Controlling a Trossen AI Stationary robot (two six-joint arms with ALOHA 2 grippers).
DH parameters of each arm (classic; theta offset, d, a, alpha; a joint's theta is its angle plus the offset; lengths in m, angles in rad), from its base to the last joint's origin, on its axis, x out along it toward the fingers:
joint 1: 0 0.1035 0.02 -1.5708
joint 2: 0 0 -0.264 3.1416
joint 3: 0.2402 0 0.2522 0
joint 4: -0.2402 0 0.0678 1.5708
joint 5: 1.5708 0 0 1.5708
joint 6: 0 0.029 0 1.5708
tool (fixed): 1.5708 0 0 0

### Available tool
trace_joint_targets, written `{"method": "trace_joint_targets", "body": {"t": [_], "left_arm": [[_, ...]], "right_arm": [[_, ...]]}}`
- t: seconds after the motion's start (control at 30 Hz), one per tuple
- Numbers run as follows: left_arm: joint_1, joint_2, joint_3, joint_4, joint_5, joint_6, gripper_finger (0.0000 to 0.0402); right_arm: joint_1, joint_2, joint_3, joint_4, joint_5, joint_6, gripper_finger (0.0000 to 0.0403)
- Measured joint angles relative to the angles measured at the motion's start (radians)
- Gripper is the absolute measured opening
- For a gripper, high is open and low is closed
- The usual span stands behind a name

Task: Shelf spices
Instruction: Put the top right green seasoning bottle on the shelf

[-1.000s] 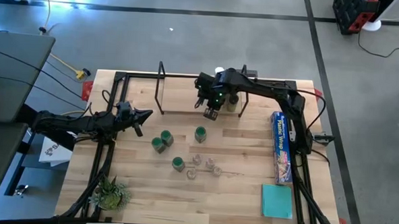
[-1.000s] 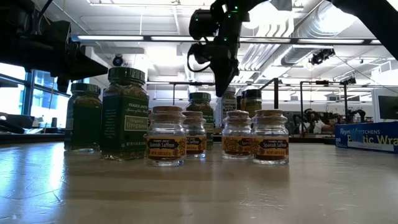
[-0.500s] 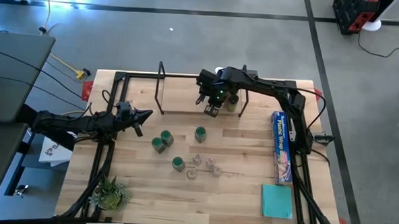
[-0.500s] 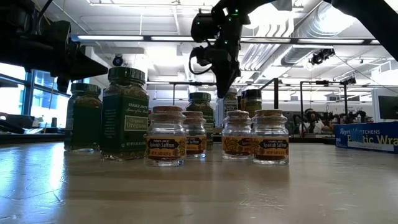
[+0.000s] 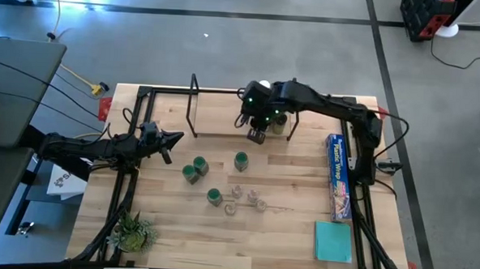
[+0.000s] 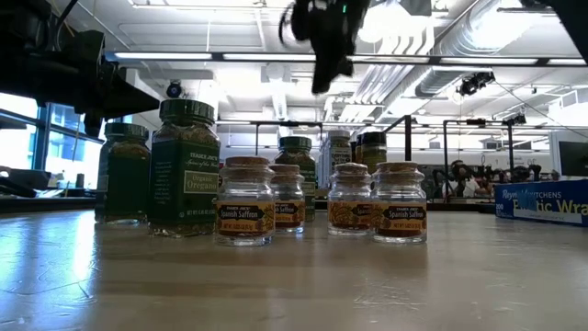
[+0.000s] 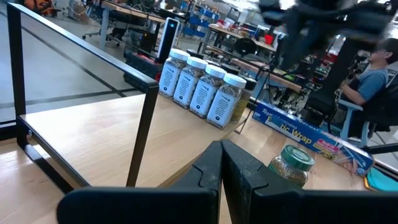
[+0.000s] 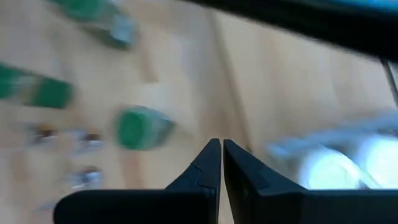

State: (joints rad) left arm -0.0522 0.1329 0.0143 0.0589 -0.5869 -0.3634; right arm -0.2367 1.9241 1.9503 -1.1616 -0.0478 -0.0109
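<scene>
Jars with white lids [image 7: 199, 84] already stand in a tight row on the shelf [image 5: 224, 124], while the rest of the spices wait on the open surface [image 5: 284, 234]: green-lidded jars [image 5: 195, 168] and small clear saffron jars [image 6: 244, 200] clustered close together. Your right claw [image 5: 256, 135] hangs over the shelf's front edge, just beside the shelved row, clenched with nothing between its fingers [image 8: 208, 168], as the right wrist view shows. Your left claw [image 5: 168, 141] waits at the left side of the surface, also clenched and empty. The nearest loose jar is the green-lidded one [image 5: 240, 160] standing alone, near the shelf. Risk from here, as I judge it, lies in crowding: the saffron jars stand almost touching, so a claw spreading among them could topple a neighbour. On the shelf, there is plenty of room to the left of the packed row, but a tilted approach could knock placed jars over. The plastic-wrap box [image 5: 337, 175] lies well apart.
</scene>
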Motion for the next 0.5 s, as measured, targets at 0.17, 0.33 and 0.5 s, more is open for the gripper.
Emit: {"method": "trace_joint_targets", "body": {"t": [0.17,0.33,0.5], "left_arm": [[0.0,0.0,0.0,0.0,0.0,0.0,0.0005],[0.0,0.0,0.0,0.0,0.0,0.0,0.0005],[0.0,0.0,0.0,0.0,0.001,0.0,0.0005]], "right_arm": [[0.114,-0.007,0.0,0.072,-0.099,-0.05,0.0018],[0.204,0.021,0.0,0.133,-0.082,-0.046,0.0067],[0.207,0.053,0.0,0.125,-0.089,-0.069,0.0147]]}}
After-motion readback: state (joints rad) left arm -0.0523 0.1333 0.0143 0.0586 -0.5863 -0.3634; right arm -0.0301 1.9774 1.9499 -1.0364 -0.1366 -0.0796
